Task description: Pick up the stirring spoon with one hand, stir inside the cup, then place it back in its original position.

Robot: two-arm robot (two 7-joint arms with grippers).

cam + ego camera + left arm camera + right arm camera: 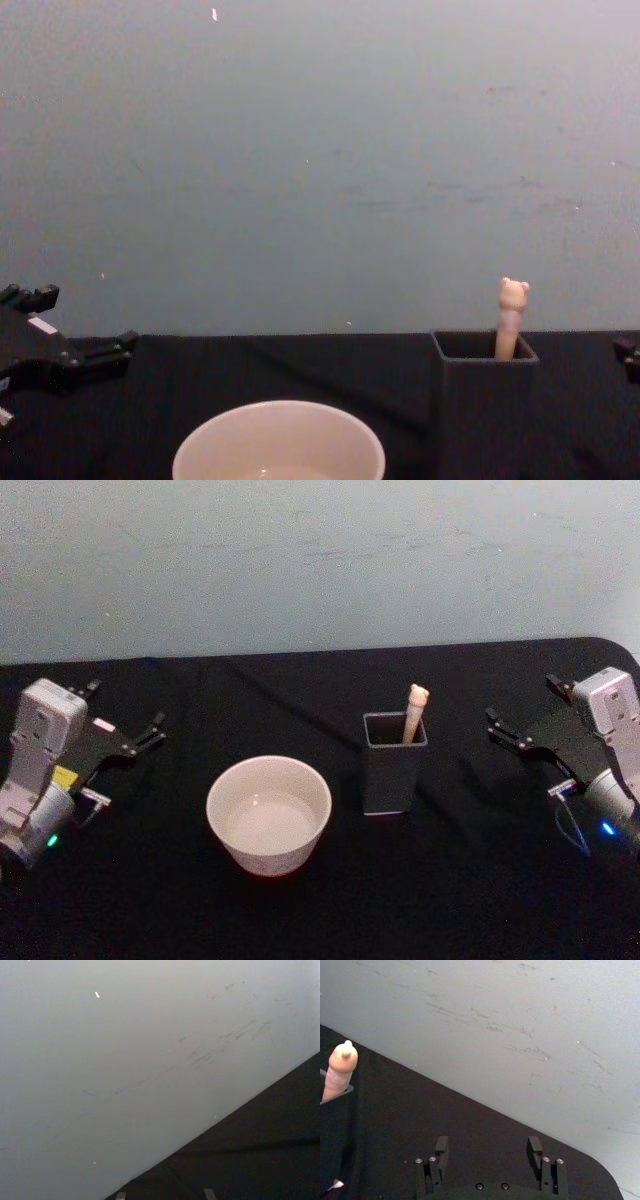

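We see the right gripper [520,698] at the right edge of the head view, hovering low over the black table [470,880] with its two black fingers spread apart and nothing between them. In its own wrist view the right gripper [488,1146] shows the same wide gap, with bare tablecloth between the fingers. Well apart from it, toward the middle of the head view, the stirring spoon [415,708] stands in the dark grey holder [393,770], its beige bear-topped handle leaning against the holder's back right corner and poking above the rim. From the chest view the stirring spoon [511,315] rises at the lower right. Just left of the holder, not touching it, sits the cream cup [265,858]. At the left edge of the head view we find the left gripper [126,704], also spread and empty, well apart from the cup. A pale wall [320,560] fills the upper part of the frame.
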